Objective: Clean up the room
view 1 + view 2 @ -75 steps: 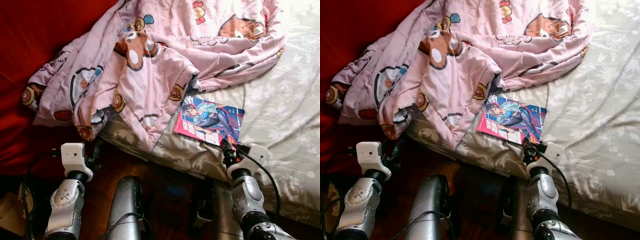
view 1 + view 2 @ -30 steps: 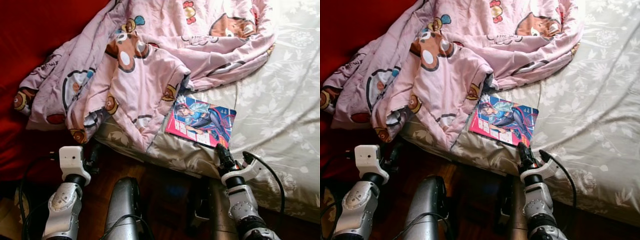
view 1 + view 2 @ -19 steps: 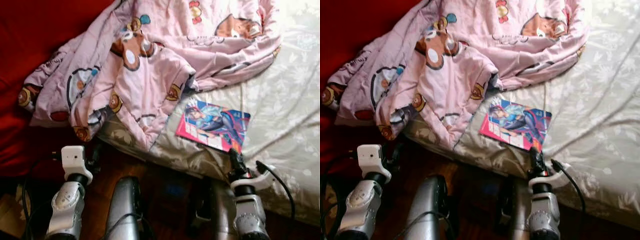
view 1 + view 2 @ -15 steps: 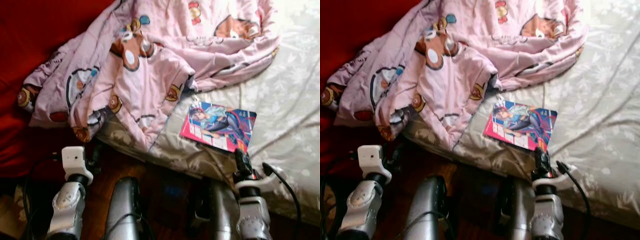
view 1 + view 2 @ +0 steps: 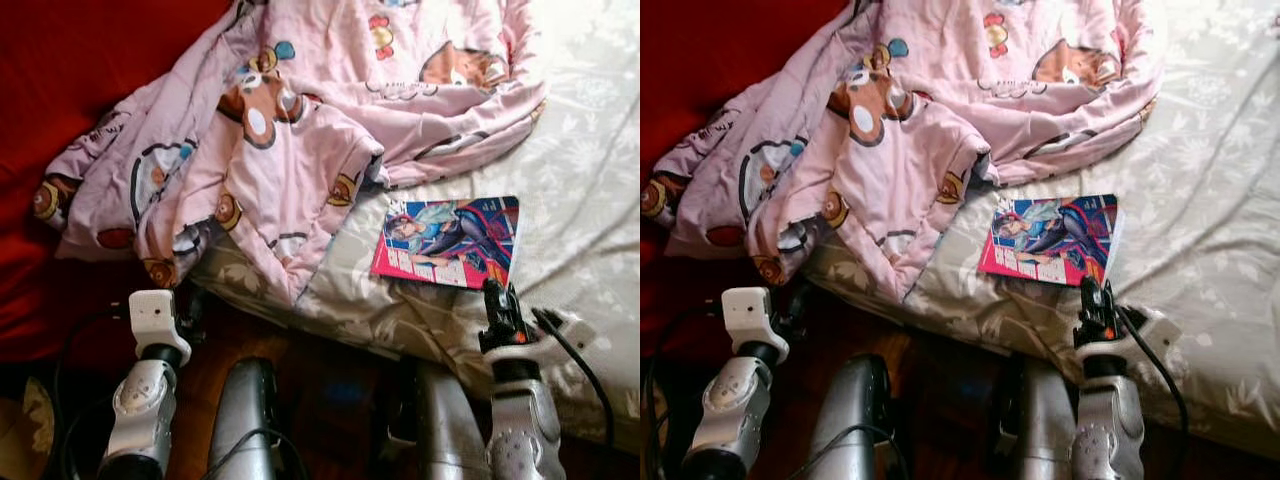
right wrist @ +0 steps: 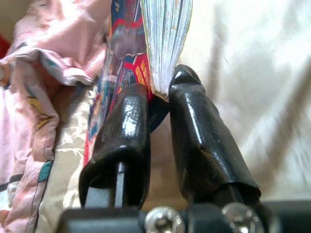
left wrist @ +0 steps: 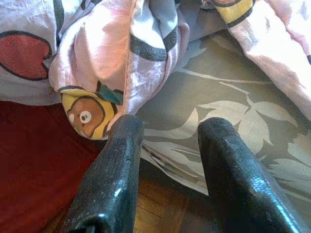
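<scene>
Right tool (image 6: 158, 104) pinches the book (image 5: 447, 241) by its near corner on the bed (image 5: 590, 180); left tool (image 7: 167, 145) open beside the blanket (image 5: 290, 130), which hides the bed's far part

Bed (image 5: 590, 190) with pale floral sheet, sunlit, dark wooden floor (image 5: 320, 370), red rug (image 5: 60, 80) beside

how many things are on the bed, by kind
Comic book: 1
Pink bear-print blanket: 1
Total on the floral sheet: 2
</scene>
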Controlling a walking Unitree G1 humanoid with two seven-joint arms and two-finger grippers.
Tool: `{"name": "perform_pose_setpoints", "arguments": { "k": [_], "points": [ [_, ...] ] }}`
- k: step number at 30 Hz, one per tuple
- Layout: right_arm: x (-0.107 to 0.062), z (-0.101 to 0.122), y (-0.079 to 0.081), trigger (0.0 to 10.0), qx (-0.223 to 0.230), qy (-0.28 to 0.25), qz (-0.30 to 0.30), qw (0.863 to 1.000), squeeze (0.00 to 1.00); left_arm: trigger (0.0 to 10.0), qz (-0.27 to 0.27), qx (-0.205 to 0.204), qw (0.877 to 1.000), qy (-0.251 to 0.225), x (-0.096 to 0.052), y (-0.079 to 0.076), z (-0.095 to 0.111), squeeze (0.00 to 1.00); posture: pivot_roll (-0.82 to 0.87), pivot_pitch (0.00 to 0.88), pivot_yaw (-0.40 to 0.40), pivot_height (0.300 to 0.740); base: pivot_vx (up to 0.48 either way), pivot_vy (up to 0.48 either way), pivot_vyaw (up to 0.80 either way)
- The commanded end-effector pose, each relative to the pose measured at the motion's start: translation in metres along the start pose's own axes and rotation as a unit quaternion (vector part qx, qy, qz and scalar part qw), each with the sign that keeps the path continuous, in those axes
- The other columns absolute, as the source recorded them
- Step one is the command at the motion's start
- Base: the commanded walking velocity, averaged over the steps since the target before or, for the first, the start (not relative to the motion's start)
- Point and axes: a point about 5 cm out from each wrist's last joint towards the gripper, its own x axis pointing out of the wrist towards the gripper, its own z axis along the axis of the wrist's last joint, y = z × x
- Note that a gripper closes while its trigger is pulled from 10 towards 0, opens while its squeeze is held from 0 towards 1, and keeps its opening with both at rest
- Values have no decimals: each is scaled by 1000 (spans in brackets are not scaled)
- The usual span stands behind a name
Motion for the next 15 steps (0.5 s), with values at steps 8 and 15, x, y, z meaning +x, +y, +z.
{"name": "perform_pose_setpoints", "arguments": {
  "k": [8,15],
  "points": [
    [20,19,18,10000,-163,6,39,986,0,10000,39,-22,997,56,-18,5,-33,0,16,121,3,588,0,0,0],
    [27,15,21,10000,-186,6,13,982,0,10000,51,-46,993,94,-18,5,-46,0,23,70,-9,612,0,0,0]
  ]
}}
